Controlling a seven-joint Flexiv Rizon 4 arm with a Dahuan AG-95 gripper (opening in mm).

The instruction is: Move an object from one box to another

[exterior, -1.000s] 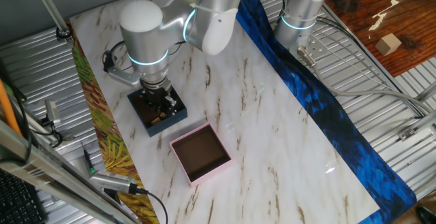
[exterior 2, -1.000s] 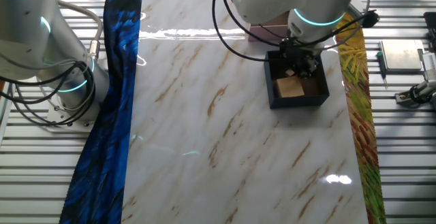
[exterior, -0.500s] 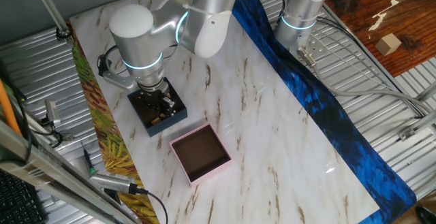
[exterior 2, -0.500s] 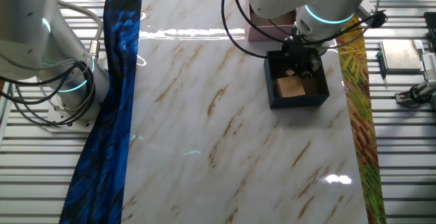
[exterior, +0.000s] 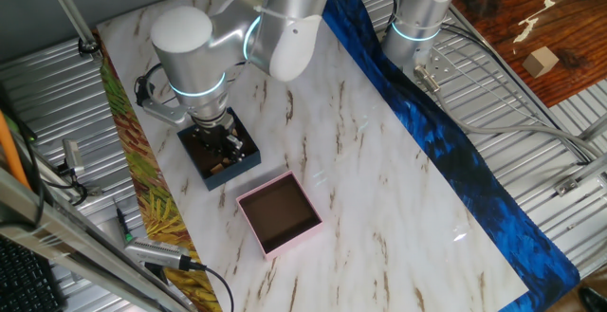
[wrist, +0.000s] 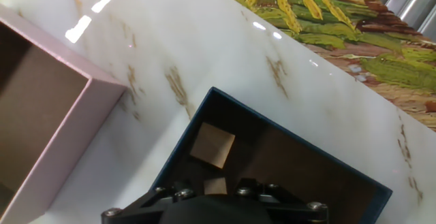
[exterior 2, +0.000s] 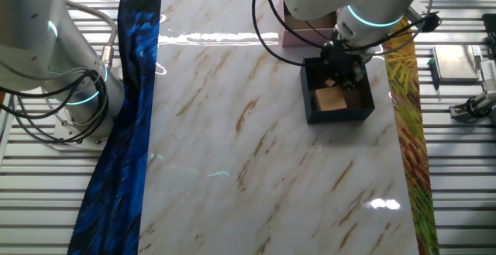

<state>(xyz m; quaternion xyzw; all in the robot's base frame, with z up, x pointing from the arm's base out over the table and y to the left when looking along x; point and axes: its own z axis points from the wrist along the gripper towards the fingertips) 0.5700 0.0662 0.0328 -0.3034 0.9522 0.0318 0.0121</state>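
A silver robot arm reaches down over a white marble-patterned table (exterior: 379, 189), with its black two-finger gripper (exterior: 220, 147) lowered into a small square dark navy-blue box (exterior: 245, 163) with low walls and a brown inside. In the other fixed view the gripper (exterior 2: 343, 73) sits in the far half of the navy box (exterior 2: 338, 116), just beside a tan cardboard cube (exterior 2: 331, 99) lying on the box floor. The hand view shows another, much smaller tan block near one corner of the navy box (wrist: 178, 152), and a second, smaller tan piece (wrist: 215, 184) right at the gripper body; it may sit between the fingers, but the fingertips are hidden, so I cannot tell how far apart they are or whether they grip anything.

A small square pale pink box (exterior: 264, 237) with low walls and a brown inside sits near the navy box, apart from it, with nothing in it. A strip of green and yellow leaf-patterned cloth (exterior: 152, 198) borders the table beside the navy box; a blue patterned strip (exterior: 446, 141) borders the opposite edge.
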